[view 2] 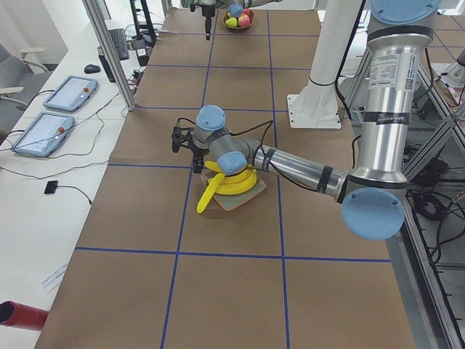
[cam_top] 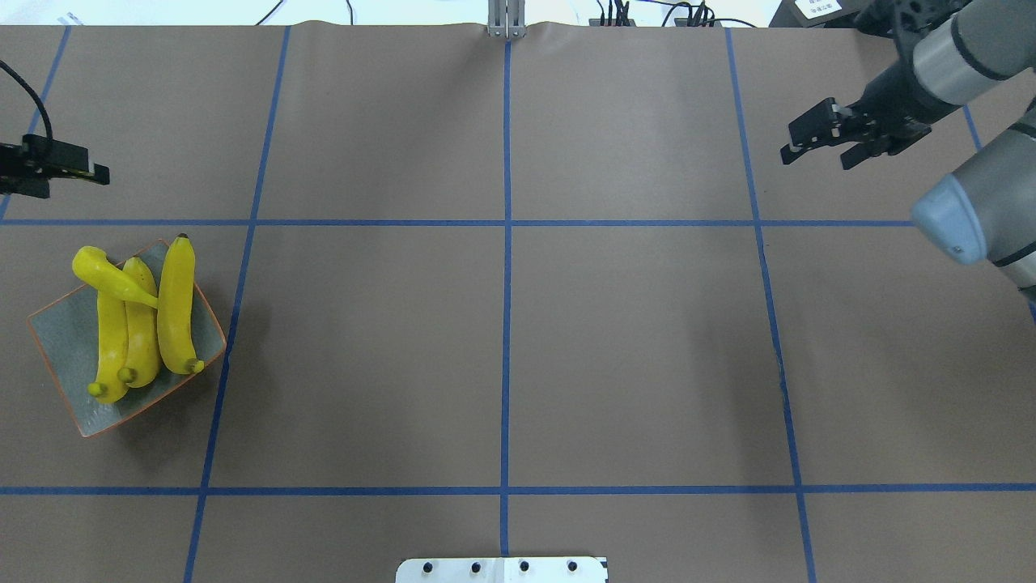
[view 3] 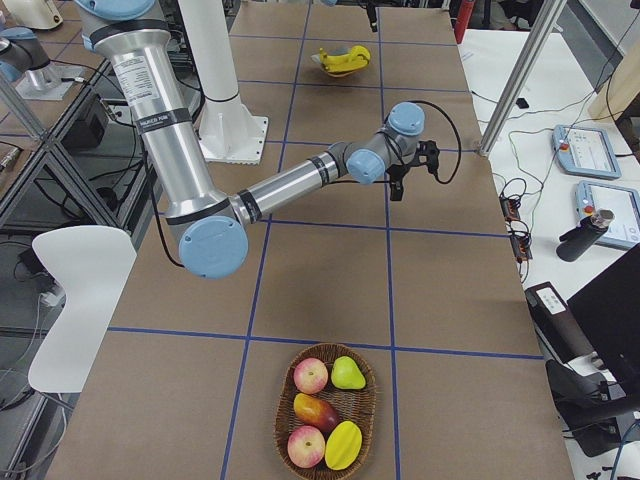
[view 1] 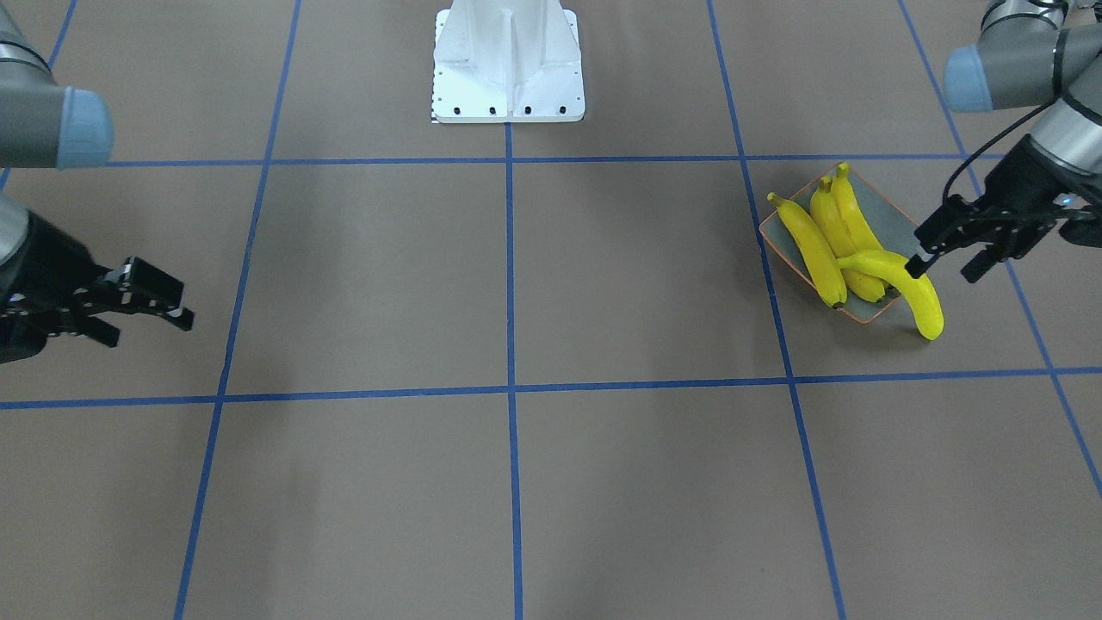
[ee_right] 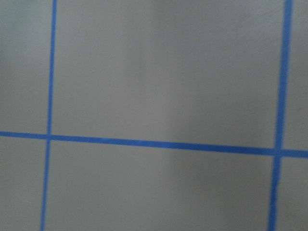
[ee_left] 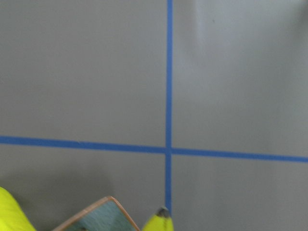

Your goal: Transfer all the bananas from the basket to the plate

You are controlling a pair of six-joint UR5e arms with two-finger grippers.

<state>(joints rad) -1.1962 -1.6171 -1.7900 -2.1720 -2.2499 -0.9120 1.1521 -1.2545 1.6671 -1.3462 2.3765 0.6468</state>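
Your brown bench (cam_top: 518, 364), gridded in blue tape, carries everything here. The left tool (view 1: 944, 270) hangs released and empty close to the plate (cam_top: 65, 340), near the bench's left end. All four bananas (cam_top: 142, 324) lie on that plate. Three are side by side, and the crossing banana (cam_top: 109, 279) rests over them with its end jutting past the rim. The right tool (cam_top: 817, 156) is spread too, holding nothing, toward the right end. The basket (view 3: 370, 400) at that end shows only other fruit, so you can judge the transfer done. A white desk with pendants (view 2: 69, 93) runs along one side of the bench.
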